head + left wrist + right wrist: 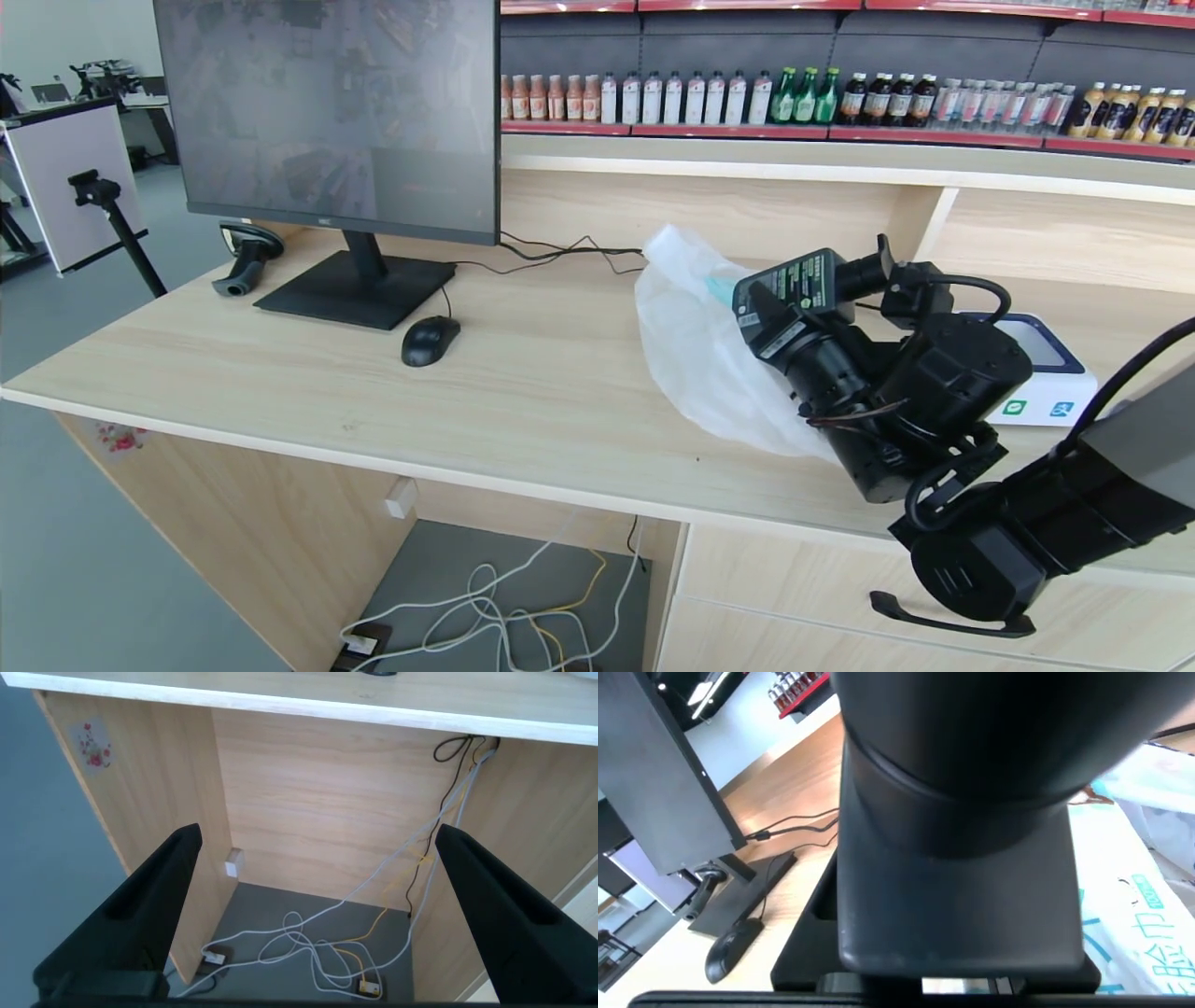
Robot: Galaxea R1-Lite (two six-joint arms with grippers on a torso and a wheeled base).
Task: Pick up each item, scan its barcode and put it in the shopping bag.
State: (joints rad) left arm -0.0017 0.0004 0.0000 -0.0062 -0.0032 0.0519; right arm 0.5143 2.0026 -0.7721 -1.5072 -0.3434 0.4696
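Dark bottle with a green label lies crosswise in the right pincer, which is clenched on it. The white shopping bag lies just below and beyond that pincer. Judgement: rigid, smooth-walled, moderately heavy if full, liable to slip. Best gripped mid-body, clear of the label. Left pincer stands released, holding nothing.
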